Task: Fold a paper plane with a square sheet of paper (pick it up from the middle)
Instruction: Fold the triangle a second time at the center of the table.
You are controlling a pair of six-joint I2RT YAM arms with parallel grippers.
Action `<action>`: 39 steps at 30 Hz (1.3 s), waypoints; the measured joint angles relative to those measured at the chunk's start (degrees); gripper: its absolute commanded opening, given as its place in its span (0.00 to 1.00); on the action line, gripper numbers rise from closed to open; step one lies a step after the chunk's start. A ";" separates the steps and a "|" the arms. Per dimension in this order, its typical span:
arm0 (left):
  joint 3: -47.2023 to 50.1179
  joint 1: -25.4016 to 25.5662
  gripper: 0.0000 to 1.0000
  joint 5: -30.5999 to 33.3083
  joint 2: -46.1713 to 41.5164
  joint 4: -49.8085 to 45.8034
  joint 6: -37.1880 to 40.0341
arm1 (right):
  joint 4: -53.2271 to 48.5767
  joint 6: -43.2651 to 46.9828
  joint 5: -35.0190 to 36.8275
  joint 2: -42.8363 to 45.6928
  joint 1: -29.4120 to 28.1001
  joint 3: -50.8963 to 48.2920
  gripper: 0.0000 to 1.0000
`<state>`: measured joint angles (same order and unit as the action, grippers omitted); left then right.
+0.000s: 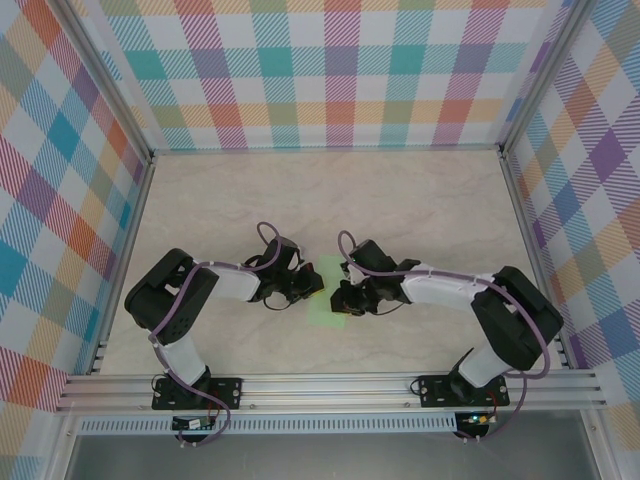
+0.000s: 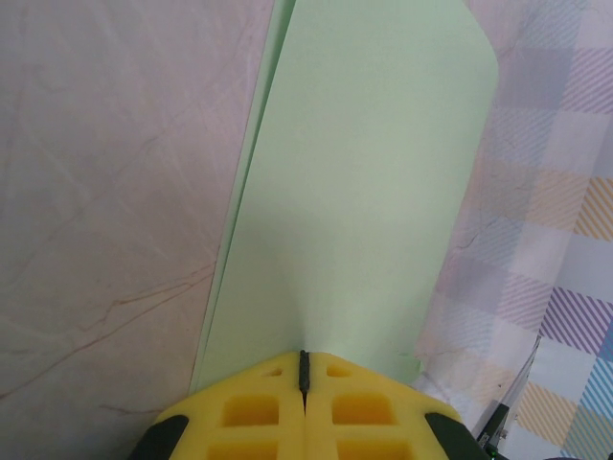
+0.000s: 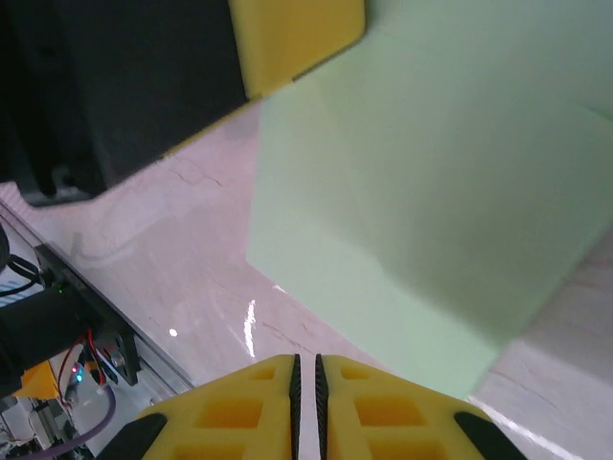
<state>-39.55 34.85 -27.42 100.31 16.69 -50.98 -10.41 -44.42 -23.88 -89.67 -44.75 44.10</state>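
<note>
The square sheet of paper [image 1: 326, 308] is pale green and lies between the two grippers at the table's middle. In the left wrist view the sheet of paper [image 2: 364, 192] runs away from my left gripper [image 2: 305, 369], whose yellow fingers are shut on its near edge. A second layer shows along its left side, so it is doubled over. My left gripper [image 1: 308, 287] sits on the sheet's left. My right gripper [image 3: 306, 369] hovers just short of the paper [image 3: 431, 211], its jaws slightly open, holding nothing. My right gripper [image 1: 347, 300] stands at the sheet's right.
The marble-look table [image 1: 420, 200] stretches back to checked walls [image 1: 330, 70]. An aluminium rail [image 1: 330, 385] runs along the near edge. The left gripper's yellow finger [image 3: 297, 38] and black body [image 3: 115, 86] hang close above the right wrist camera.
</note>
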 measured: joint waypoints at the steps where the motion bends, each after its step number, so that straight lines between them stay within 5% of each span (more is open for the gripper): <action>1: 0.00 0.00 0.00 0.00 0.00 0.00 0.00 | 0.61 -0.20 0.02 -1.40 -0.20 0.28 0.15; 6: 0.00 0.00 0.00 -0.02 0.00 0.00 0.00 | 2.69 -1.36 -0.04 -5.92 -1.44 -1.73 0.16; 13: -0.02 0.00 0.00 0.00 -0.02 -0.04 0.00 | 8.07 -3.19 -0.17 0.15 -1.97 -9.77 0.16; 24: -0.02 0.33 0.04 1.38 -1.66 -2.54 -0.35 | -4.55 -4.92 8.22 14.01 -0.13 -12.57 0.30; 30: -1.11 0.33 0.10 2.75 -5.46 -8.74 1.55 | -5.09 -7.15 13.03 10.71 1.86 -5.77 0.41; 39: -2.40 0.33 0.10 3.04 -8.87 -11.32 3.74 | -1.42 -10.54 14.23 1.05 2.40 -1.11 0.41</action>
<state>-41.95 35.18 -24.38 91.44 5.37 -47.24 -11.84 -54.96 -9.65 -88.62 -42.35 42.98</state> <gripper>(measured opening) 0.108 0.411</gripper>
